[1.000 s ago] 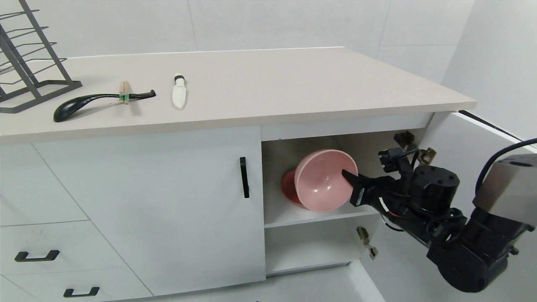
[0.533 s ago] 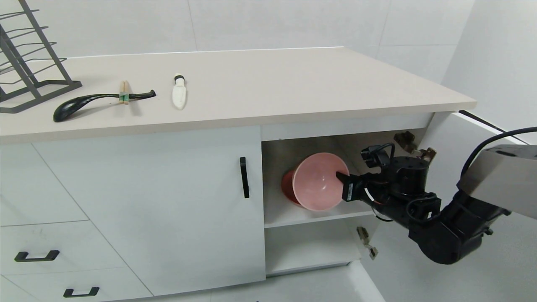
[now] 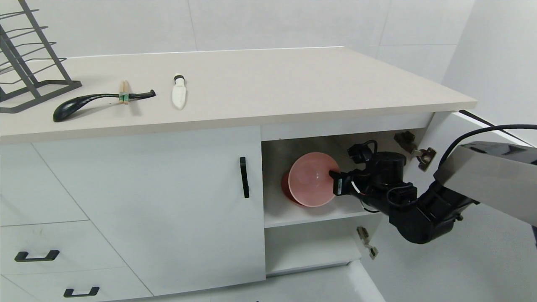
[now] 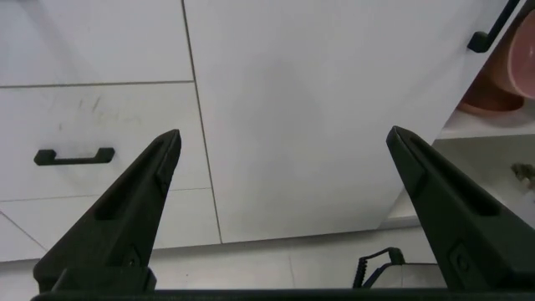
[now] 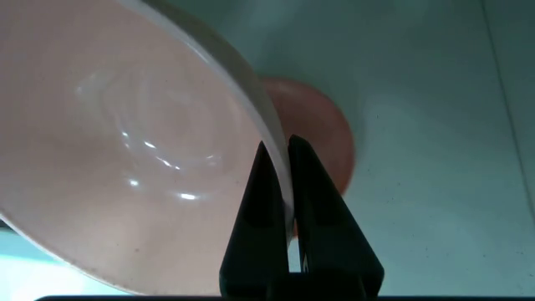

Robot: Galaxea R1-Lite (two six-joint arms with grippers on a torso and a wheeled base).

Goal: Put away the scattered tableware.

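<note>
My right gripper (image 3: 335, 178) is shut on the rim of a pink bowl (image 3: 311, 179), holding it on edge inside the open cabinet, above the upper shelf (image 3: 310, 214). Behind the bowl rests a red dish (image 3: 286, 185). In the right wrist view the fingers (image 5: 288, 171) pinch the pink bowl (image 5: 125, 150) at its rim, with the red dish (image 5: 322, 138) beyond. On the countertop (image 3: 260, 84) lie a black ladle (image 3: 88, 102), a pair of chopsticks (image 3: 123, 92) across its handle, and a white spoon (image 3: 179, 93). My left gripper (image 4: 284, 146) hangs open in front of the closed cabinet door (image 4: 326, 100).
A dark dish rack (image 3: 27, 63) stands at the countertop's far left. The cabinet's right door (image 3: 470, 138) is swung open beside my right arm. The left door (image 3: 168, 201) has a black handle (image 3: 244, 177). Drawers with black pulls (image 3: 37, 255) sit at the lower left.
My right gripper has carried the pink bowl to the left and deeper into the cabinet, closer to the red dish. Nothing on the countertop has moved.
</note>
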